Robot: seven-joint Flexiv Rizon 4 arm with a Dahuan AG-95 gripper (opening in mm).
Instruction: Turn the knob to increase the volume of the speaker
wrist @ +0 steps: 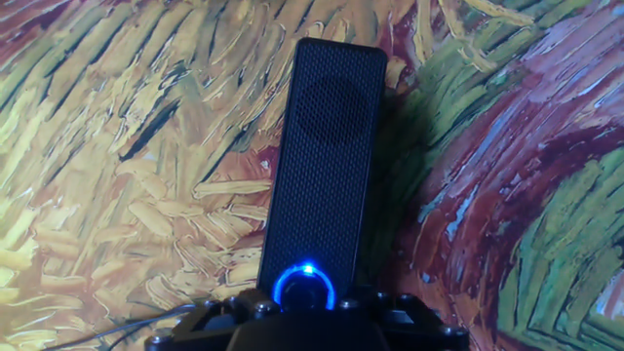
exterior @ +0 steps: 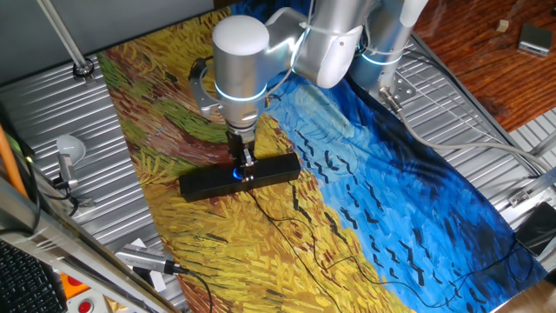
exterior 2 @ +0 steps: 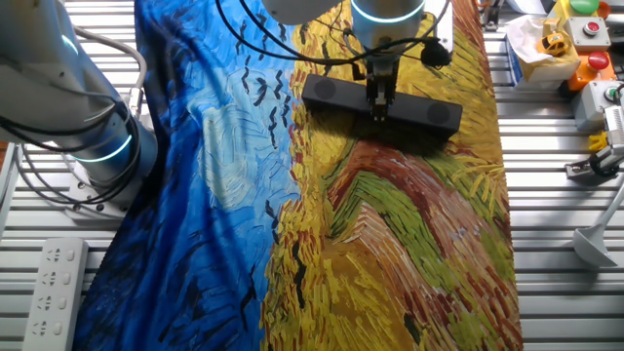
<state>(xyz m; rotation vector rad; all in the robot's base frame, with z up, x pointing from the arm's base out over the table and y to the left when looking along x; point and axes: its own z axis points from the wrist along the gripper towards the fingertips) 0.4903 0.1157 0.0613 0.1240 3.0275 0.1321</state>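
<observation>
- One knob [wrist: 305,286] is my whole concern: a small black dial inside a glowing blue ring, set at the middle of the speaker [exterior: 238,176].
- The speaker is a long black bar lying flat on the painted cloth [exterior 2: 390,244], on its yellow part, with the knob as its centre point.
- My gripper [exterior: 248,163] hangs straight above the knob, fingers pointing down and tips at the ring; in the hand view the blue glow sits right at the bottom edge, between my finger bases.
- How wide I stand I cannot tell: the fingers look close together, but no view shows whether they bear on the dial.
- To do this turn well, I judge I should stay centred on the knob's axis, pinch its rim lightly and evenly, and rotate only about the vertical, without pressing sideways.
- The bar is light and unfixed, so an off-centre twist could swing it on the cloth.
- A thin black cable [exterior: 276,217] trails from the speaker near the knob across the cloth, clear of my fingers.
</observation>
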